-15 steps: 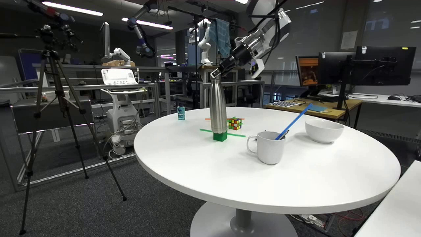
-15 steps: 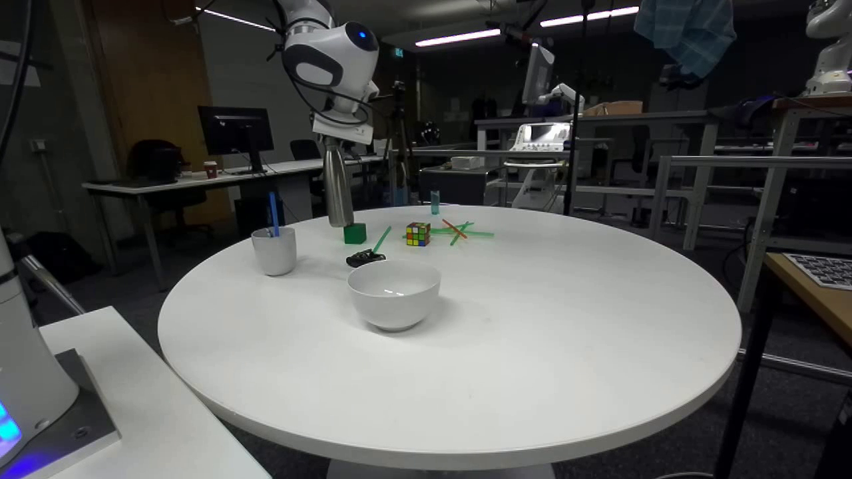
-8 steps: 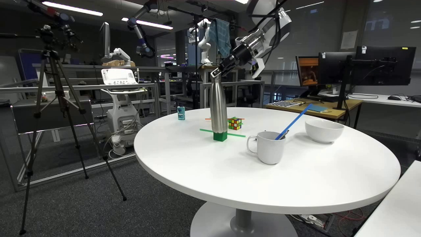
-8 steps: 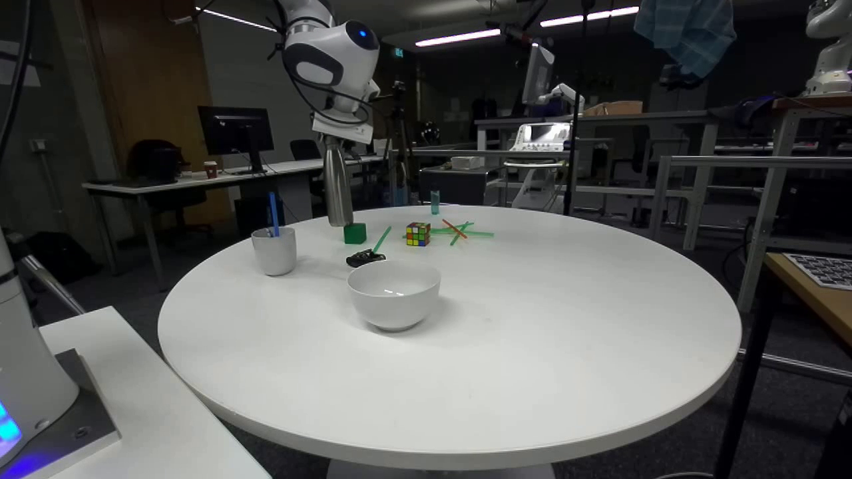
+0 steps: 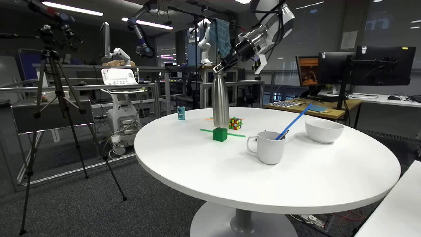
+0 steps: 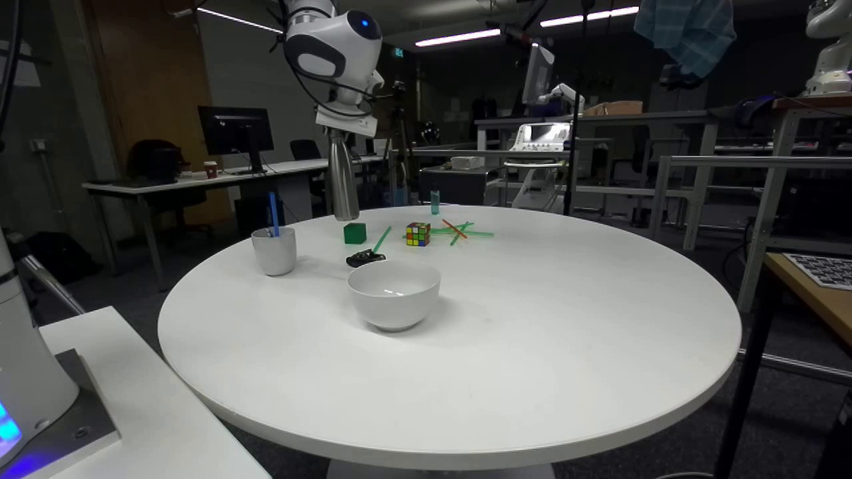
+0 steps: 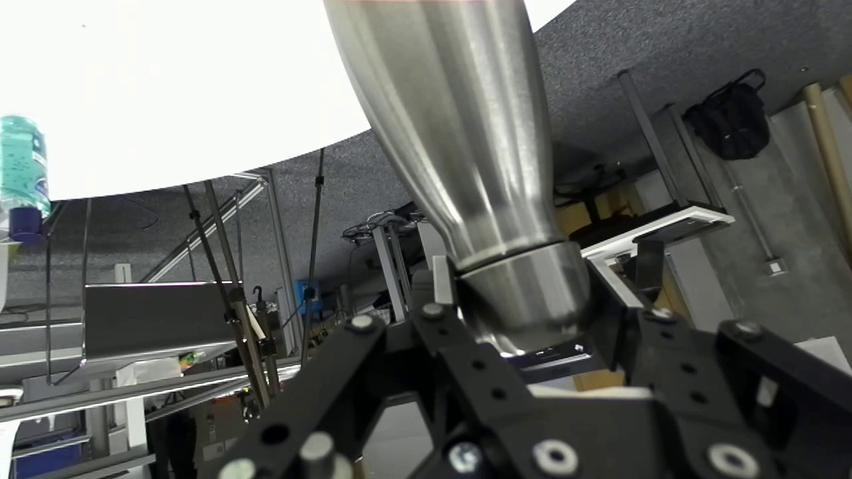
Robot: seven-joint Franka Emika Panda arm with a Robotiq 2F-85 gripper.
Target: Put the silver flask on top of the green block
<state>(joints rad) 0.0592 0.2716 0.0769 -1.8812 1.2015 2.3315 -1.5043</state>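
The silver flask hangs in the air, slightly tilted, cap up. It also shows in an exterior view and in the wrist view. My gripper is shut on its cap; in the wrist view the two fingers sit on either side of the cap. The green block stands on the white table. The flask's base is just above the block in that exterior view; elsewhere it shows up and left of the block, apart from it. The block is out of the wrist view.
A Rubik's cube and green and orange sticks lie near the block. A black object lies near it too. A white mug with a blue stick, a white bowl and a teal bottle stand on the table.
The flask and gripper have risen and shifted a little to the right in both exterior views. The block's top, overlapped by the flask before, now shows. The block has not moved.
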